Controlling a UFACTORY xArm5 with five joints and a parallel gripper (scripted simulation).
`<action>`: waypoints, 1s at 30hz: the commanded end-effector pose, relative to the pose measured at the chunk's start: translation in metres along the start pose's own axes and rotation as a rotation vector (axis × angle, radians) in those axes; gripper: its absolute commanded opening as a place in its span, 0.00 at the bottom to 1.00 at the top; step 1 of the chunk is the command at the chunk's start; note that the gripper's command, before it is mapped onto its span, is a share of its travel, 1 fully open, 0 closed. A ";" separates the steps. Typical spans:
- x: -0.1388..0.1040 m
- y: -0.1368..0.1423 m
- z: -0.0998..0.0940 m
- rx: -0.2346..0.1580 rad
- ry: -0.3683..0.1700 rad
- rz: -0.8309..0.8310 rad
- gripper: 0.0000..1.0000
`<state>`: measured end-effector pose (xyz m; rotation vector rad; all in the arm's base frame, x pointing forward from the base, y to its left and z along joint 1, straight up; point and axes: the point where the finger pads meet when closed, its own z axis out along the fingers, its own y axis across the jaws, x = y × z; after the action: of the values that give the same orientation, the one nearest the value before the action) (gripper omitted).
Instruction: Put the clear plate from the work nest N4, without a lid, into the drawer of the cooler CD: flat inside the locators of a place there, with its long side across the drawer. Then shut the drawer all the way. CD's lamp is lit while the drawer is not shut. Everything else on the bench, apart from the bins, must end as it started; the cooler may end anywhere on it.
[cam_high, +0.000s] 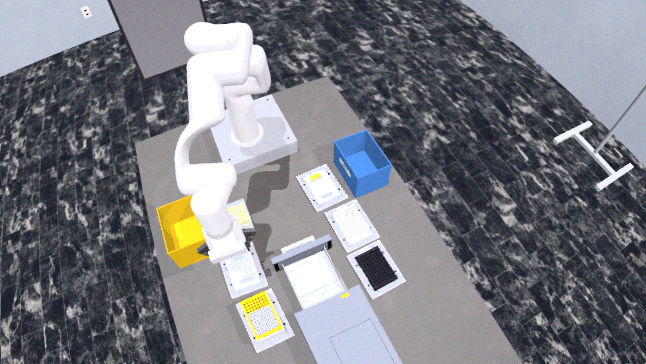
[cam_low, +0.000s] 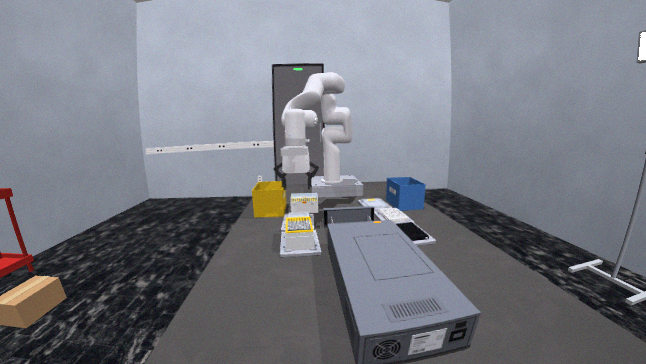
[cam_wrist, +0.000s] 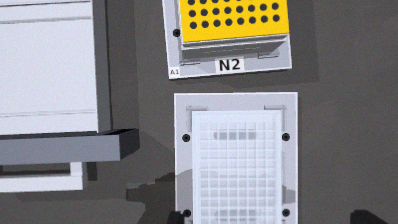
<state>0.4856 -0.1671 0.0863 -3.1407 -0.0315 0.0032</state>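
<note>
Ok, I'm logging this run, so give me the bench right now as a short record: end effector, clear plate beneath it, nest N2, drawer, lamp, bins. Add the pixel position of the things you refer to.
end effector (cam_high: 226, 242) (cam_low: 296, 186) (cam_wrist: 268, 217): open, holding nothing, above the clear plate
clear plate (cam_high: 242, 270) (cam_wrist: 237, 165): on the nest beside N2; that nest's label not readable
nest N2 (cam_high: 262, 346) (cam_low: 300, 253) (cam_wrist: 205, 71): bears a yellow-topped rack (cam_high: 261, 315) (cam_low: 299, 225) (cam_wrist: 235, 20)
cooler drawer (cam_high: 312, 280) (cam_low: 350, 216) (cam_wrist: 45, 65): pulled out, no plate visible inside
lamp (cam_high: 345, 295) (cam_low: 377, 222): looks lit, yellow-orange
bins: yellow bin (cam_high: 187, 257) (cam_low: 269, 200), blue bin (cam_high: 372, 185) (cam_low: 412, 196)
</note>
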 end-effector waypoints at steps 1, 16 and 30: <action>0.002 0.001 0.004 -0.002 0.005 0.000 1.00; 0.002 0.001 0.026 -0.002 0.005 0.000 1.00; 0.002 0.001 0.046 -0.002 0.005 0.000 1.00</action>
<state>0.4856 -0.1671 0.0431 -3.1408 -0.0314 0.0028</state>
